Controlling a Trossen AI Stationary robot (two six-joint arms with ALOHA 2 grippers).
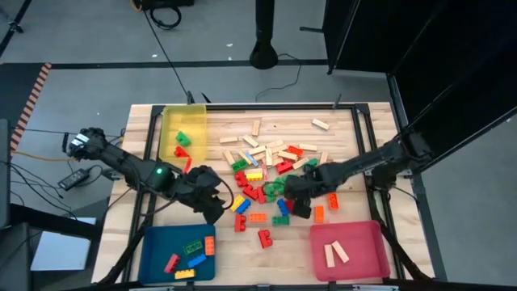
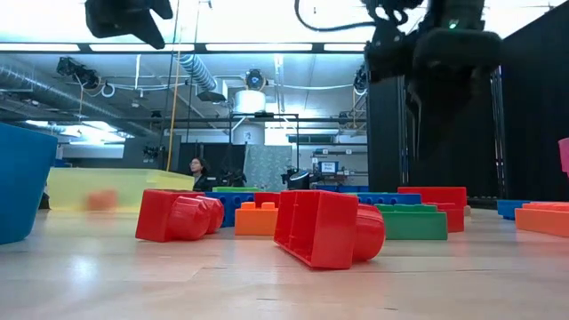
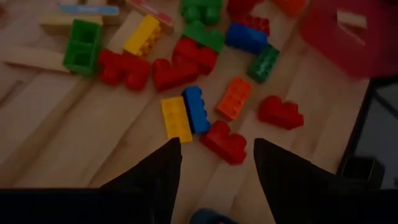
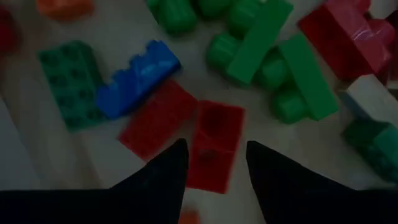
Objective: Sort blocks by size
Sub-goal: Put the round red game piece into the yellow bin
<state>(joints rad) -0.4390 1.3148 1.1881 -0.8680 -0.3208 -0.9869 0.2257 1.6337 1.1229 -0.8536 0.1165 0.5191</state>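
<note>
No brand name, label or readable writing can be made out on any object in these views.

A wooden table (image 1: pixel 355 250) is seen from above, with the blocks (image 1: pixel 262 166) scattered mostly across its middle: studded bricks in red, green, blue, yellow and orange, mixed with pale wooden bars. A yellow tray (image 1: pixel 196 121) at the far left holds a green and a red brick. A blue tray (image 1: pixel 153 250) at the near left holds several coloured bricks. A pink tray (image 1: pixel 367 242) at the near right holds two wooden bars.

The left gripper (image 1: pixel 212 196) is held above the table near the left edge of the pile, just beyond the blue tray. In its wrist view its fingers (image 3: pixel 158 171) are parted, nothing is gripped between them, and a red brick (image 3: pixel 224 142) lies on the wood beyond the gap.

The right gripper (image 1: pixel 292 194) is held over the right side of the pile. Its fingers (image 4: pixel 165 171) are parted, with a red brick (image 4: pixel 211 143) lying on the table in line with the gap; whether the brick is touched cannot be told.

In the low view, both grippers are cut off at the upper edge and appear only as dark shapes. A person (image 2: pixel 197 171) is visible far back in the room.
</note>
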